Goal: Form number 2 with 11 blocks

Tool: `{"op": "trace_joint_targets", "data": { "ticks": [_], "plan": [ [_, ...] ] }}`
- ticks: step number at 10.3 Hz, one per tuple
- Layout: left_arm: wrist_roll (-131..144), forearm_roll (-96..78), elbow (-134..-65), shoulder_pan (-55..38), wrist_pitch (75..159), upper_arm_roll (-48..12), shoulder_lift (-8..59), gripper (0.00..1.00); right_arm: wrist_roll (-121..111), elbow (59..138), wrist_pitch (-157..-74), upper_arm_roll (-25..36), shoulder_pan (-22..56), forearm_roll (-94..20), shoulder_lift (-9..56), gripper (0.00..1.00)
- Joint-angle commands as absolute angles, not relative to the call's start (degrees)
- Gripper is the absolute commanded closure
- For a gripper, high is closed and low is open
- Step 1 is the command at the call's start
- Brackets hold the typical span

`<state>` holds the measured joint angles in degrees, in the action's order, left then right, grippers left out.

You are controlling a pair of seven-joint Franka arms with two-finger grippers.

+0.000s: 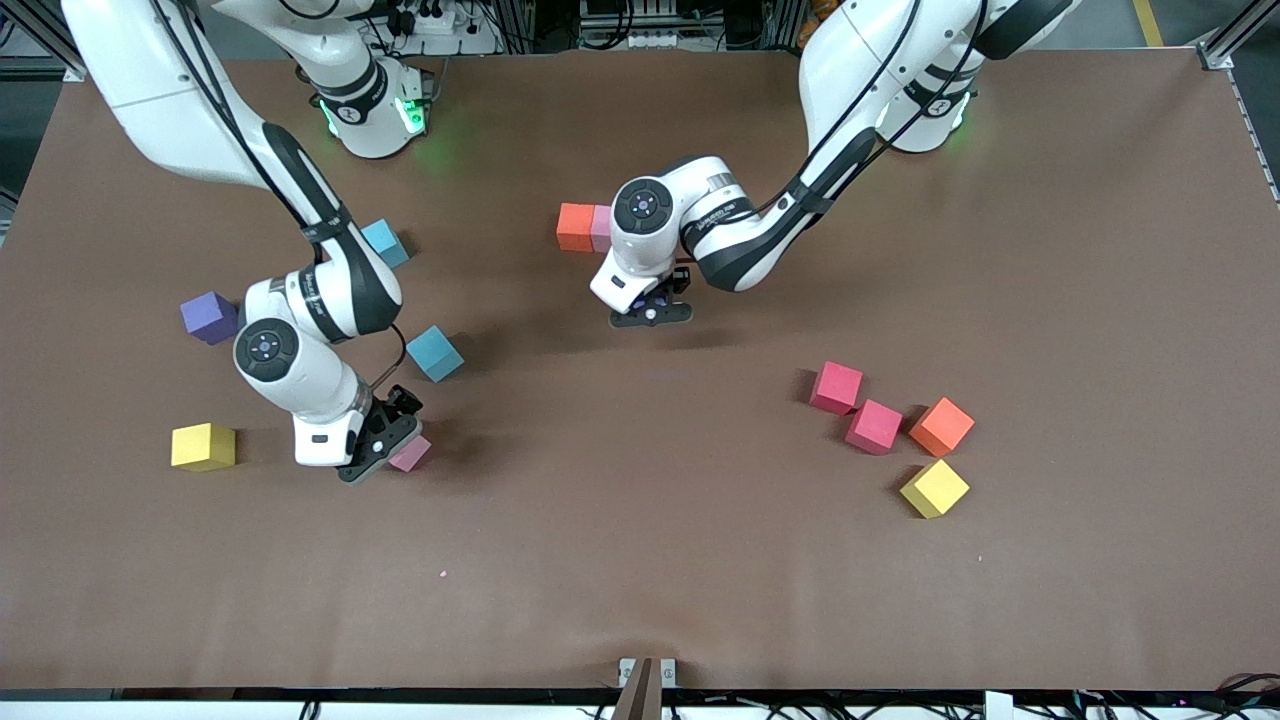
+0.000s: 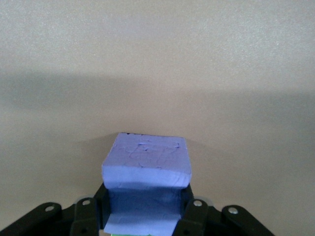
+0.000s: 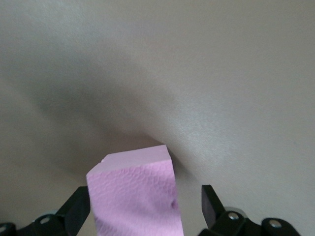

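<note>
My left gripper (image 1: 652,312) hangs over the table's middle, shut on a purple block (image 2: 145,167). Just beside it, farther from the front camera, an orange block (image 1: 575,227) and a pink block (image 1: 601,228) touch side by side. My right gripper (image 1: 385,445) is low at the table and open around a pink block (image 3: 135,196). That block sits close to one finger (image 3: 78,209) and apart from the other. Two crimson blocks (image 1: 836,387), an orange one (image 1: 941,426) and a yellow one (image 1: 934,488) cluster toward the left arm's end. The number 2 is not in view.
Toward the right arm's end lie a purple block (image 1: 209,317), a yellow block (image 1: 203,446) and two cyan blocks (image 1: 385,243) (image 1: 434,353), all close round the right arm. The brown table (image 1: 640,560) is bare along its near edge.
</note>
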<state>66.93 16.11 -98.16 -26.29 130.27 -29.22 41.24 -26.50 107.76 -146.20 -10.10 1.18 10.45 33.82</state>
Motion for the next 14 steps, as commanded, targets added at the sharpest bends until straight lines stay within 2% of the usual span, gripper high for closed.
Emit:
{"op": "trace_joint_targets", "data": {
  "ticks": [1,2,3,5,6,7,9,10,14],
  "plan": [
    [68.82,17.67,-97.73,-27.25,130.96,-28.56,41.84,0.70,-27.42,106.61,-147.21,-9.49,2.19,9.49,35.68,0.00],
    [68.82,17.67,-97.73,-27.16,130.96,-28.56,41.84,0.32,-27.16,106.70,-148.00,-9.49,2.55,9.49,35.86,0.00],
    [68.91,17.67,-97.73,-27.16,130.96,-28.48,41.66,0.00,-27.07,106.79,-148.62,-9.49,2.64,9.49,35.95,0.02],
    [68.91,17.58,-97.73,-25.50,130.96,-28.48,39.91,0.00,-27.51,106.79,-147.84,-9.49,2.72,9.58,35.34,0.27],
    [68.99,17.40,-97.73,-23.75,130.52,-28.48,37.64,0.00,-27.34,106.70,-147.83,-9.49,2.72,9.58,35.07,0.57],
    [68.99,17.23,-97.82,-22.51,129.56,-28.48,35.88,0.00,-27.68,106.70,-147.83,-9.49,2.81,9.93,34.98,0.64],
    [68.91,16.96,-97.82,-19.00,126.14,-28.65,31.75,0.00,-27.95,106.70,-147.05,-9.58,3.51,10.28,32.71,0.64],
    [68.91,16.88,-97.82,-17.24,125.34,-28.65,30.68,0.00,-28.12,106.18,-144.00,-9.75,3.78,10.28,31.30,0.64],
    [76.27,14.68,-98.87,-8.63,124.20,-28.65,28.48,0.00,-28.21,106.26,-140.99,-10.72,8.25,9.76,27.61,0.63]
  ]
}}
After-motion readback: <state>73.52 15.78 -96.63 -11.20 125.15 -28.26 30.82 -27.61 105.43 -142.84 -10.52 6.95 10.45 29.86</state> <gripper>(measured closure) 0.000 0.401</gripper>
